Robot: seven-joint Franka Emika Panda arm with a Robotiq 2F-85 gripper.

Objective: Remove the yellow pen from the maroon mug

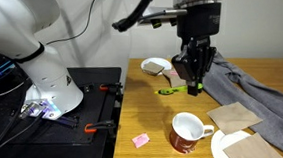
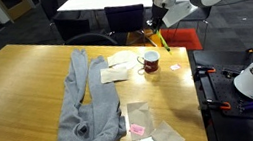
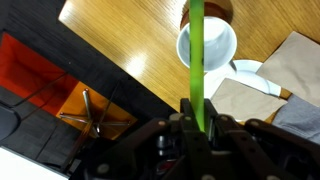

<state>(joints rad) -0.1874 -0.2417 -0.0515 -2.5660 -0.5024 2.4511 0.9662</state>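
- My gripper (image 3: 197,122) clamps the yellow pen (image 3: 197,60) by one end, shaft pointing 12 o'clock in wrist view
- Pen's out of the maroon mug (image 1: 186,132), at 12 o'clock below me; held high prob. to clear its rim

A: Light?
B: Bright and even in both exterior views, shadows soft. White arm (image 1: 25,21) nearly blows out.
A: Glare?
B: Pale sheen on table (image 2: 22,81), with a brighter patch beside the mug (image 2: 150,62).
A: Wrist view?
B: Pen (image 3: 197,60) is soft, close to the lens. Gripper (image 3: 197,122) is dark and blurred. All views low-res, fine detail lost.
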